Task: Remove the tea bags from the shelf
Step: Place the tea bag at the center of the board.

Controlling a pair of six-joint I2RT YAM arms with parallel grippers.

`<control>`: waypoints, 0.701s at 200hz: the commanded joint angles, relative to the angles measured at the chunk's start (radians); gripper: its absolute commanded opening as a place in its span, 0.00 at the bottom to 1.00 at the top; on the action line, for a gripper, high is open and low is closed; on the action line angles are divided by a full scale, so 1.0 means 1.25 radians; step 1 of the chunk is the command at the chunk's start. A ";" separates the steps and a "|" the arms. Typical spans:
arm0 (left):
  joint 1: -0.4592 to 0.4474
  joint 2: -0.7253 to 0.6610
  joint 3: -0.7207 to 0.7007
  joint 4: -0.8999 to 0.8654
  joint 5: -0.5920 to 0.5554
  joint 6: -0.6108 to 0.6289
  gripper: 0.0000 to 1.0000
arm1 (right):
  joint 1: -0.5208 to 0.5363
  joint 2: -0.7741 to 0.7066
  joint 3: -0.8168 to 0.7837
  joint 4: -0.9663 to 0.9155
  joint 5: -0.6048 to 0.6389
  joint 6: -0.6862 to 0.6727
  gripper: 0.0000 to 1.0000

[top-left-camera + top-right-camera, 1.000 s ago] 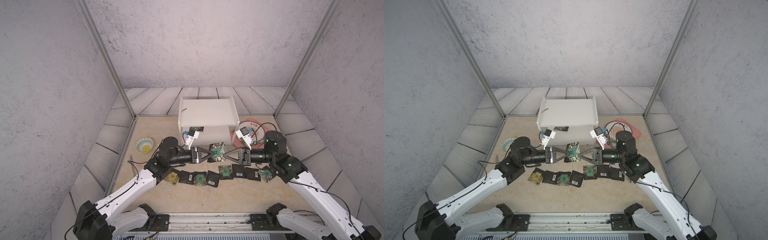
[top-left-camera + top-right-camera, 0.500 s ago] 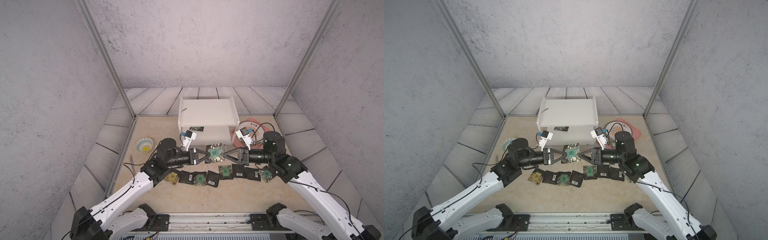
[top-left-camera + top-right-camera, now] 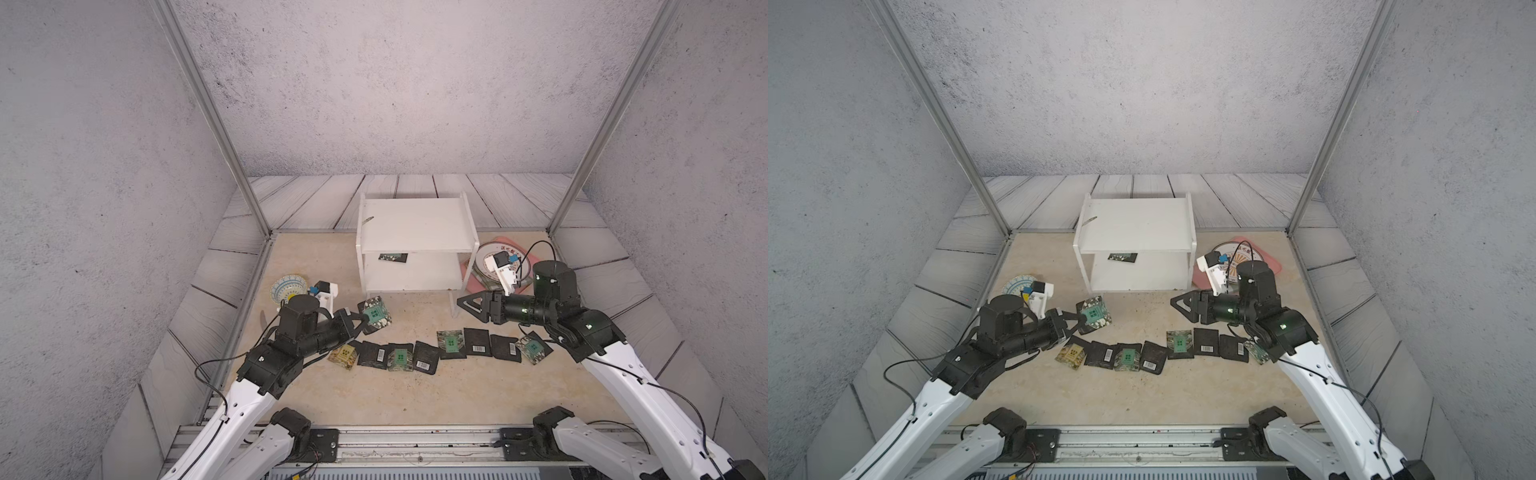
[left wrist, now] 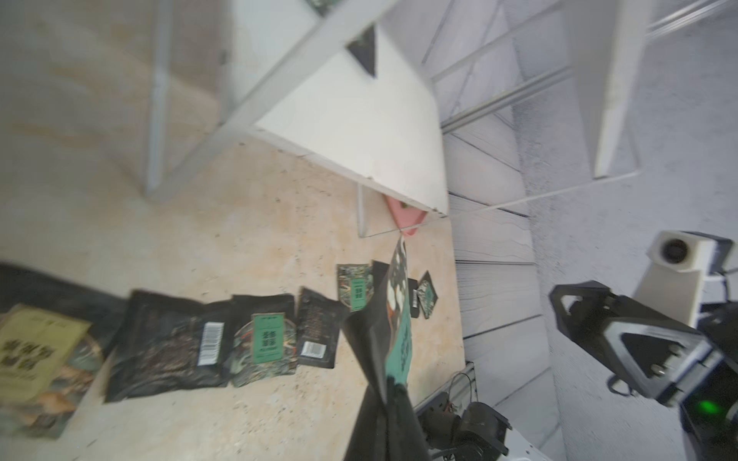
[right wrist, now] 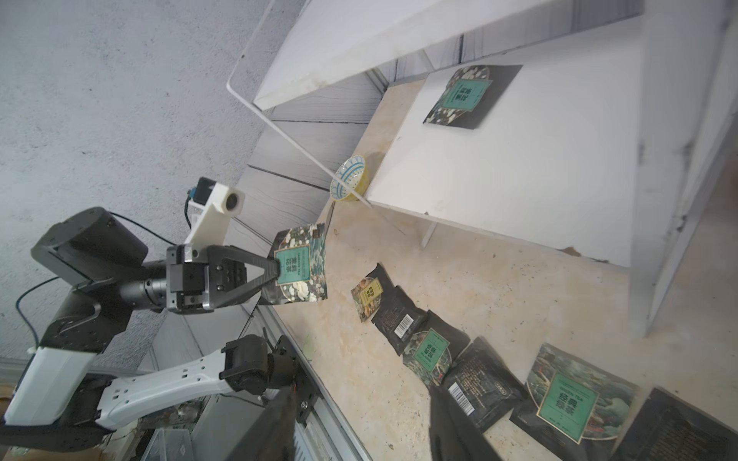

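The left pincer (image 3: 360,320) pinches a tea bag (image 3: 376,314) by its edge — light, floppy, crinkly. The right pincer (image 3: 471,306) is spread, empty. One bag (image 3: 392,257) lies on the shelf (image 3: 415,232) beyond — no edge overhangs.

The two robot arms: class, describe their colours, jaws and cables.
Both arms have white lower links and black upper joints and wrists. Left gripper and right gripper have black triangular jaws with cut-outs, a white camera above, and black cables; only the right arm shows green lights.
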 commanded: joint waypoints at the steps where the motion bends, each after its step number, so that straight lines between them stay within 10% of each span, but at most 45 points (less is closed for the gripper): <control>1: 0.022 -0.016 -0.027 -0.148 -0.119 -0.043 0.00 | -0.017 -0.024 -0.008 0.005 0.028 -0.001 0.56; 140: 0.246 0.085 -0.161 -0.133 -0.262 -0.121 0.00 | -0.023 -0.031 -0.042 0.022 0.041 0.007 0.57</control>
